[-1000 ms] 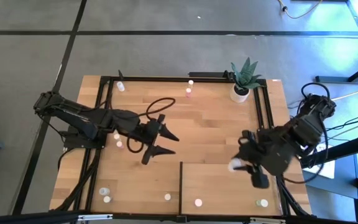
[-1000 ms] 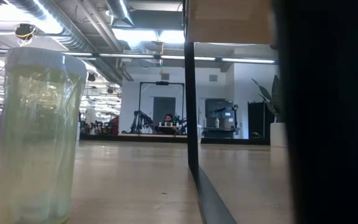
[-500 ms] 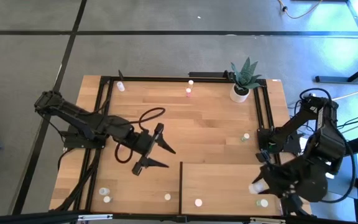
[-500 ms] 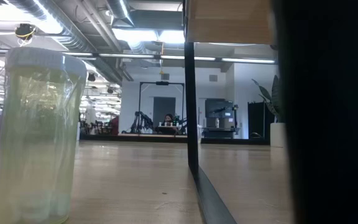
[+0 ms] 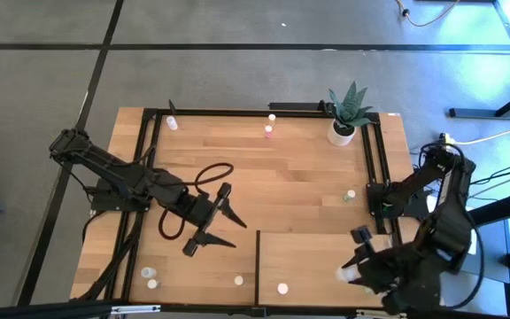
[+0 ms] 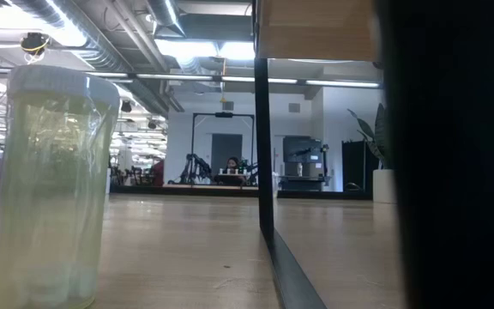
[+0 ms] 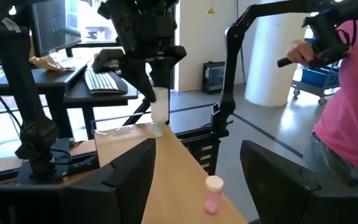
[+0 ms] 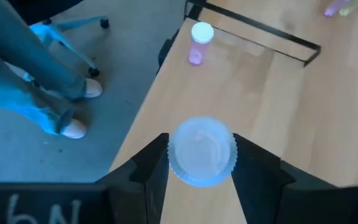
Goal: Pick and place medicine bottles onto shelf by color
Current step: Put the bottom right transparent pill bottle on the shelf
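Note:
My right gripper hangs over the near right part of the shelf, a pale panel with a dark edge, and is shut on a whitish medicine bottle. My left gripper stands open and level near the table's middle, just left of the shelf's edge, with nothing between its fingers. A pink bottle stands on its base on the shelf by the near edge. Other bottles stand at the far edge, the near left and right of middle. My right gripper pinches the bottle between its two fingers, which sit on opposite sides of the body just under the ribbed cap. The fingers come from above, slanting down. The bottle hangs upright below them, clear of the shelf.
A white pot with a green plant stands at the far right. A black frame rail runs along the right side. A pale yellow-green bottle stands close to the low camera. A person in a pink top stands beyond the table.
My right gripper has swung toward the table's near edge with the bottle, sinking a little and rolling, and is now over the shelf's near right part. My left gripper has moved toward the near edge and a little left, still open.

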Tool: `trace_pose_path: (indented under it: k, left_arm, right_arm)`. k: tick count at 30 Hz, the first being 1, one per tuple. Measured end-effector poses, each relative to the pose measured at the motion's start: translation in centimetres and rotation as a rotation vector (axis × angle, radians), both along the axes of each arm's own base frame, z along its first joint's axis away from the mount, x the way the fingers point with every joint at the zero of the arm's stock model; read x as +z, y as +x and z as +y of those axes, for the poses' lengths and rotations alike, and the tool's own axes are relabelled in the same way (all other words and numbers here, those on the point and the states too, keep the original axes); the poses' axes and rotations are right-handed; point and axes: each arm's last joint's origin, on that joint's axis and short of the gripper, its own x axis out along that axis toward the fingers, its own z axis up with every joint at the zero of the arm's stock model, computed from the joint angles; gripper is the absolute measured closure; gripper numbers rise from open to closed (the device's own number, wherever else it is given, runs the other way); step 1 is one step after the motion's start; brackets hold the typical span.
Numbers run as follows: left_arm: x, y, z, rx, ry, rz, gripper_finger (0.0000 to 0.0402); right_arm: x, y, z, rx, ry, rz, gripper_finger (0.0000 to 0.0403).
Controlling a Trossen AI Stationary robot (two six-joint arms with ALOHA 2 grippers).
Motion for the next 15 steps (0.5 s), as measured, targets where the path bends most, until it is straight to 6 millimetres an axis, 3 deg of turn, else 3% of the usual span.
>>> trace_pose_path:
  k: [15]
  left_arm:
    - [-0.1,0.0,-0.1,-0.002,0.001,0.005,0.0173]
  right_arm:
    - [-3.1,1.5,2.7,-0.111,0.065,0.164,0.0246]
